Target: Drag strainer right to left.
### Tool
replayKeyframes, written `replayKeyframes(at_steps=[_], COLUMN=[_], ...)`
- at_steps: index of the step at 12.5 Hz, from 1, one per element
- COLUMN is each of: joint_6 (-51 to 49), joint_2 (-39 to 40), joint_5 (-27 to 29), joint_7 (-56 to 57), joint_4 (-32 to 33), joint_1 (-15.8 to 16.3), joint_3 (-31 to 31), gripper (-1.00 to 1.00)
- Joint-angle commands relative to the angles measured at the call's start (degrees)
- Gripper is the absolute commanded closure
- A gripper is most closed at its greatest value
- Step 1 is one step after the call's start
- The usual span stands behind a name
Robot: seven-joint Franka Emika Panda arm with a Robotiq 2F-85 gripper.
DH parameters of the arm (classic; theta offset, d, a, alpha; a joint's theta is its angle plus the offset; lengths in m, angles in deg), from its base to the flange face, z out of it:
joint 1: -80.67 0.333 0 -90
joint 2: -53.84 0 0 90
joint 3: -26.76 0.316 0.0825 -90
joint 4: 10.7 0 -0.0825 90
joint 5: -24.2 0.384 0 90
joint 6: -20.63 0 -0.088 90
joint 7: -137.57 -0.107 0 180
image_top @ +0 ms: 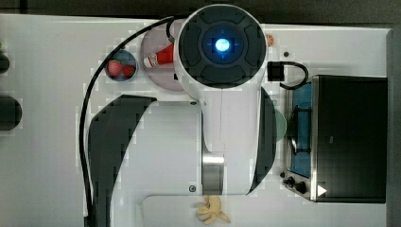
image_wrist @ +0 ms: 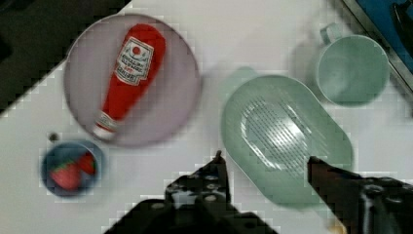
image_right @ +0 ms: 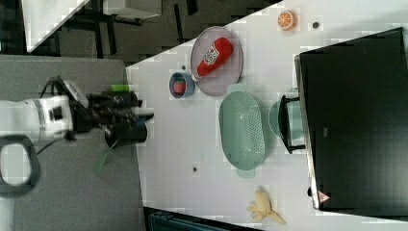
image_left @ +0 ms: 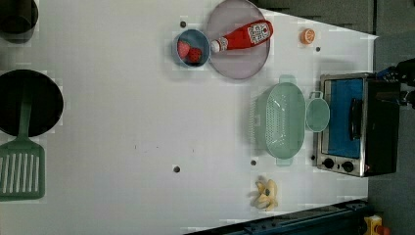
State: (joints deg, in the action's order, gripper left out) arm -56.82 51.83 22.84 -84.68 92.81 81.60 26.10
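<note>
Surface: white table (image_left: 122, 122).
Label: ketchup bottle (image_wrist: 127, 78) print seems unreadable.
Jaws: gripper (image_wrist: 265, 163) spread, nothing held.
Strainer (image_left: 280, 121): left view's right, touching cup (image_left: 317, 114).

Bright, even light from overhead washes the white table (image_left: 122, 122) nearly to glare, so shadows stay faint and short. The strainer (image_wrist: 285, 141) carries a soft highlight on its perforated floor in the wrist view, where everything looks slightly soft and the near gripper (image_wrist: 265, 161) is blurred. The oven (image_right: 356, 120) reads as flat black. Blocky compression speckles edges throughout.
</note>
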Motion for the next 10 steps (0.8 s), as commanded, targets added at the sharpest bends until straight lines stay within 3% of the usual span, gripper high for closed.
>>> replayKeyframes(at_steps=[1,3,6,10], joint_6=[-8.87,-8.84,-7.75,4.00], joint_2=[-28.14,-28.08,-26.18,-18.57], joint_5=[-1.66,-1.66,-1.64,-1.63], joint_7=[-4.60,-4.60,-4.64,-10.89], joint_4=[20.66,20.70,21.68,27.84], joint_1=[-2.41,-2.42,-2.41,-2.34], joint_3=[-1.97,-1.98,-1.96,-1.87], gripper=[-0.60,-1.00,-1.00,-1.00])
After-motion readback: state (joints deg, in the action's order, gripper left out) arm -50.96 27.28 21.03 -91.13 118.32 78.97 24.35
